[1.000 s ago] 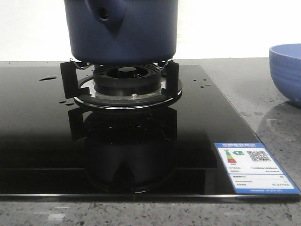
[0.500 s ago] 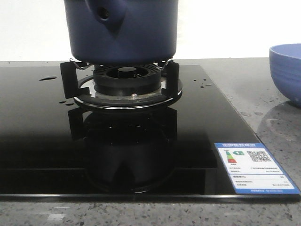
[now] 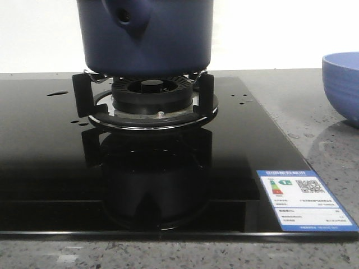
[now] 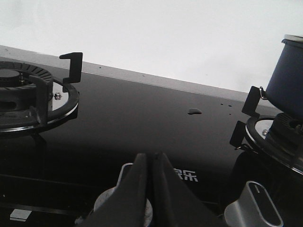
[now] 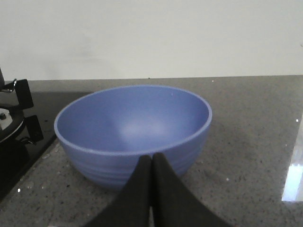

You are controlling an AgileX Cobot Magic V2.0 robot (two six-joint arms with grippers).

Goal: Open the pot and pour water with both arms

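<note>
The dark navy-blue pot (image 3: pixel 146 36) stands on the burner grate (image 3: pixel 147 98) of the black glass stove; its short stub with a round hole (image 3: pixel 124 17) faces me, and its top is cut off by the frame. Its side shows in the left wrist view (image 4: pixel 289 78). Small water drops lie on the glass (image 3: pixel 57 93) and a small puddle shows in the left wrist view (image 4: pixel 193 111). My left gripper (image 4: pixel 150 156) is shut and empty above the stove's front edge. My right gripper (image 5: pixel 152 157) is shut and empty, just in front of the lighter blue bowl (image 5: pixel 135 132).
The blue ribbed bowl (image 3: pixel 342 84) sits on the grey stone counter at the right. A second burner (image 4: pixel 28 97) lies to the left. Silver stove knobs (image 4: pixel 253 205) sit below my left gripper. An energy label (image 3: pixel 303 202) is stuck on the stove's front right corner.
</note>
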